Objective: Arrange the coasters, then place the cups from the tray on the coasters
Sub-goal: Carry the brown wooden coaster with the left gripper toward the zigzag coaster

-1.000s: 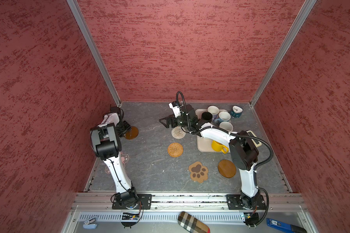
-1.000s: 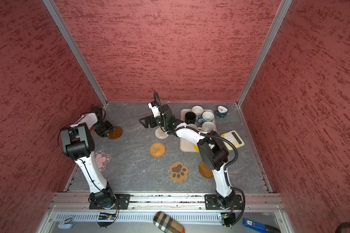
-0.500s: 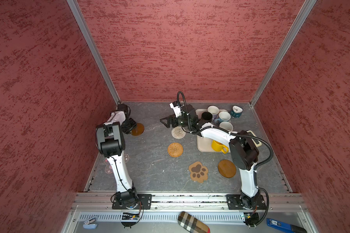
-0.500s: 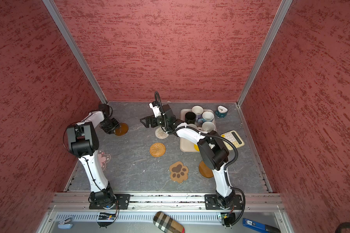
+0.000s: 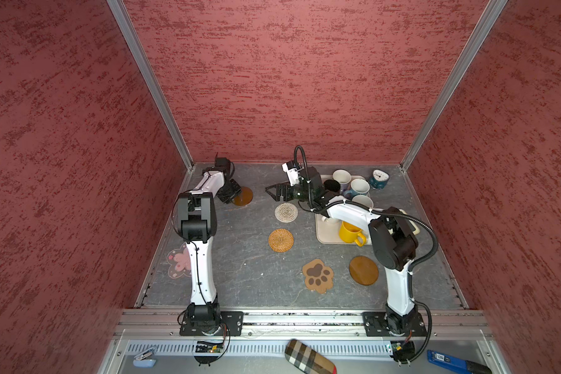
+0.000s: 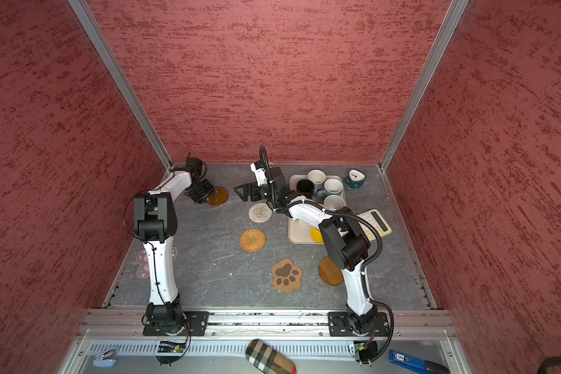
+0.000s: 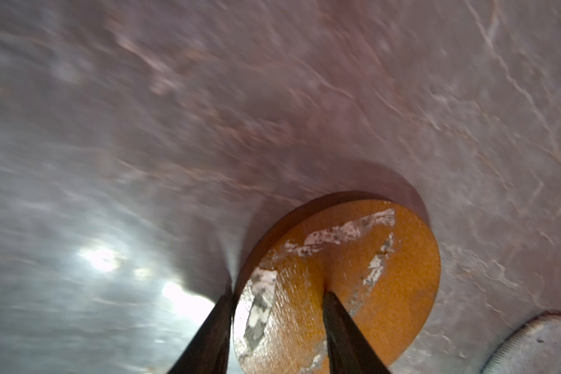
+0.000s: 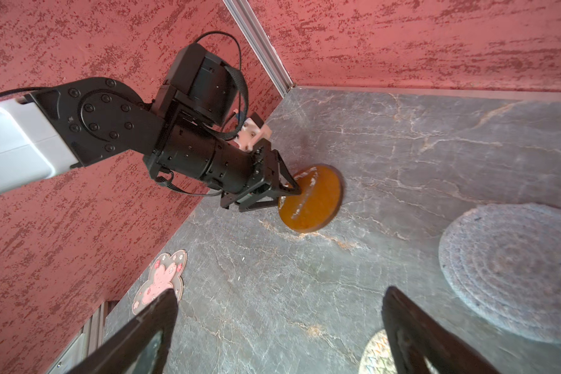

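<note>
My left gripper (image 5: 235, 196) (image 7: 277, 289) is shut on the rim of a brown wooden coaster (image 5: 243, 196) (image 8: 311, 197), which tilts just above the table near the back left corner. My right gripper (image 5: 274, 191) (image 8: 280, 291) hangs open and empty over the table, beside a grey woven coaster (image 8: 512, 272) and above a beige woven one (image 5: 286, 212). The rattan (image 5: 280, 240), paw (image 5: 318, 276), second brown (image 5: 363, 270) and pink flower (image 5: 178, 262) coasters lie flat. Black (image 5: 331, 186), white (image 5: 341, 177), blue-handled (image 5: 359, 187) and yellow (image 5: 350, 232) cups stand in the tray (image 5: 326, 233).
A teal alarm clock (image 5: 379, 179) stands at the back right, and a cream calculator (image 6: 374, 223) lies right of the tray. Red walls close in on three sides. The right arm (image 5: 347, 210) stretches over the tray and hides part of it.
The left gripper has carried the brown wooden coaster away from the left wall, to the right and toward the back. The right gripper has stayed almost still and open.
</note>
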Available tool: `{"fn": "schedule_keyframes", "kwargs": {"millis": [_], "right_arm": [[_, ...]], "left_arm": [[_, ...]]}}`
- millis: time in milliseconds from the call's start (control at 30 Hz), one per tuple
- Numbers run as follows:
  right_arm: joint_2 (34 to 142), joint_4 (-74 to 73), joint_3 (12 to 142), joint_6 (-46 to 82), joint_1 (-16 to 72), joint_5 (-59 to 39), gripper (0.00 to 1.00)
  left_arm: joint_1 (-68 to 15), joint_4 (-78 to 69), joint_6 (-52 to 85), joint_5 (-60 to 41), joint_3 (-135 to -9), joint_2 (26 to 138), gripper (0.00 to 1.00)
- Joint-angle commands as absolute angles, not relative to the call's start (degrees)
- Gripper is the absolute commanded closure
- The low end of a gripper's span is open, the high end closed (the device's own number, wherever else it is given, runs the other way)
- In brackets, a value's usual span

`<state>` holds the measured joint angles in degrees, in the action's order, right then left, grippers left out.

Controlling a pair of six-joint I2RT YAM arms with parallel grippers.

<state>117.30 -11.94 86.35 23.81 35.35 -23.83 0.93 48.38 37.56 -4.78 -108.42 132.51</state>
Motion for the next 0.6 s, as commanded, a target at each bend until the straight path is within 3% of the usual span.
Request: {"fn": "schedule_keyframes", "kwargs": {"millis": [0,567], "right_arm": [[114.76,-14.58,85.12,24.35,34.96,-24.96,0.01],[114.08,-14.99,84.24,24.52,34.54,-24.96,0.01]], "left_arm": [[-0.52,48.72,40.42,-5.61,-110.56,135.87,0.55],[-3.46,50.64,41.31,-7.01,-119.09,141.26,0.54]]}}
